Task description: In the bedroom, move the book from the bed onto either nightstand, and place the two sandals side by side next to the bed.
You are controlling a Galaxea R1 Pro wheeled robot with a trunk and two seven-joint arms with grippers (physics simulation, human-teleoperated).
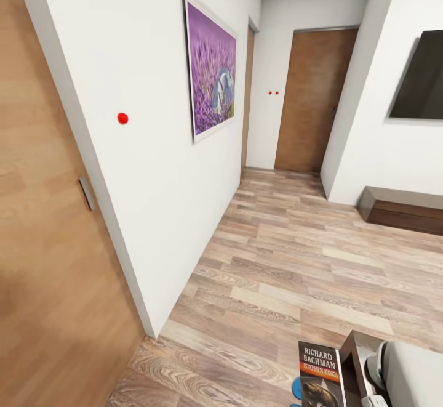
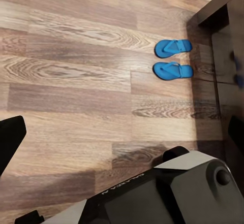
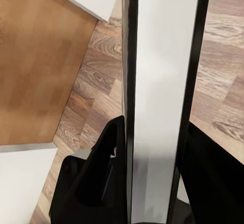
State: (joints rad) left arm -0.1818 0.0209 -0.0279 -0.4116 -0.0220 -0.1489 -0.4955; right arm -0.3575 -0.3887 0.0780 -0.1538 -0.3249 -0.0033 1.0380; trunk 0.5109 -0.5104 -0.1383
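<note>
book (image 1: 320, 375): pinched edge-on in the right gripper (image 3: 152, 183), 5 o'clock in head view
sandals (image 2: 173, 59): paired on floor
left gripper: can't tell

floor (image 1: 289, 259): wood planks, visible grain, soft sheen
book (image 1: 319, 370): glossy paper cover
sandals (image 2: 173, 59): smooth matt blue
walls (image 1: 147, 148): plain matt white

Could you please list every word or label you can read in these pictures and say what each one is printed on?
"RICHARD BACHMAN": white lettering on the black cover of the book, head view.
"STEPHEN KING": on the book's orange band, just below, slightly blurred.
Embossed lettering on the robot's dark body panel, left wrist view: too faint to read.
</note>
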